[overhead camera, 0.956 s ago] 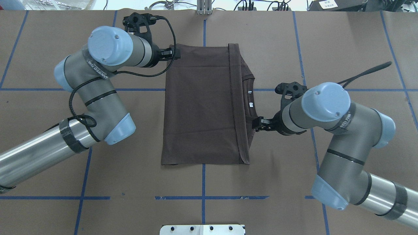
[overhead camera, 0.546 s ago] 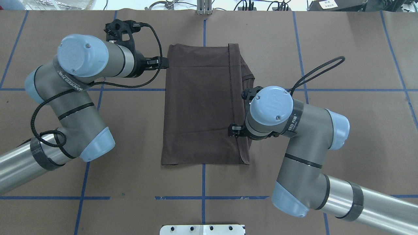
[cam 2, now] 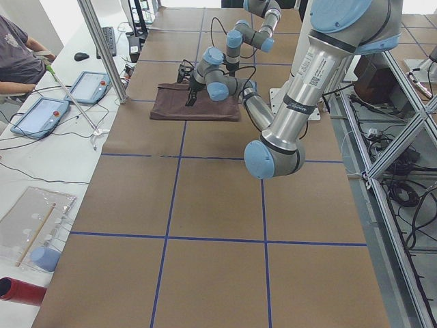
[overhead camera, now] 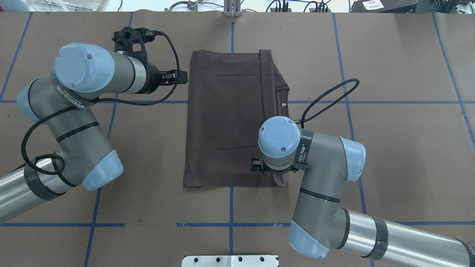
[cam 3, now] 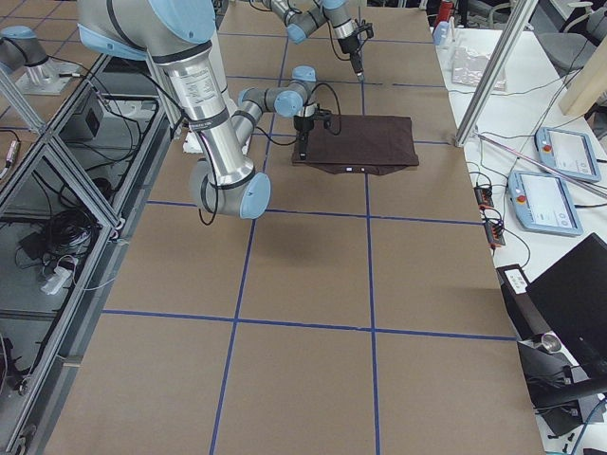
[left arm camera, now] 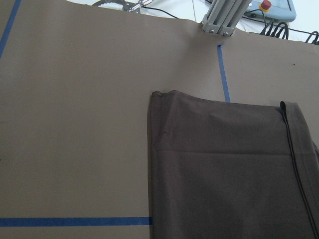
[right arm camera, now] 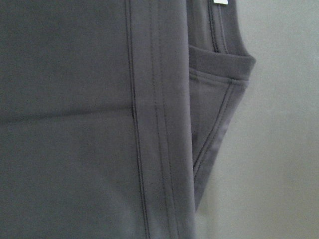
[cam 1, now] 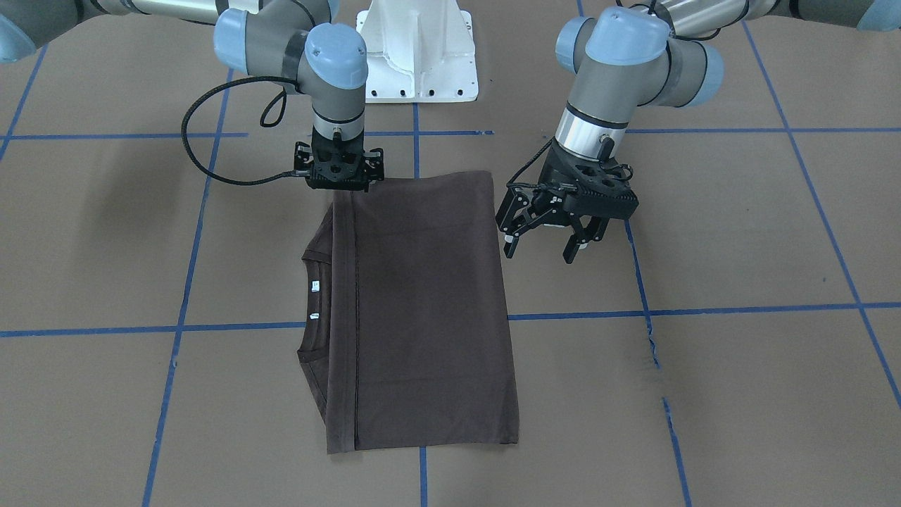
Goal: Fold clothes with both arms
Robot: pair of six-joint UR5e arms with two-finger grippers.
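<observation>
Now my left gripper (cam 1: 540, 250) hangs spread just beside the T-shirt (cam 1: 422, 310), folded flat on the table (cam 1: 704, 387). My right gripper (cam 1: 339, 176) hovers over its corner, and it is open. I'd pinch all layers squarely.

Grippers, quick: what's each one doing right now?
Left gripper: open, holding nothing, beside the T-shirt.
Right gripper: above the T-shirt's corner; open.
</observation>
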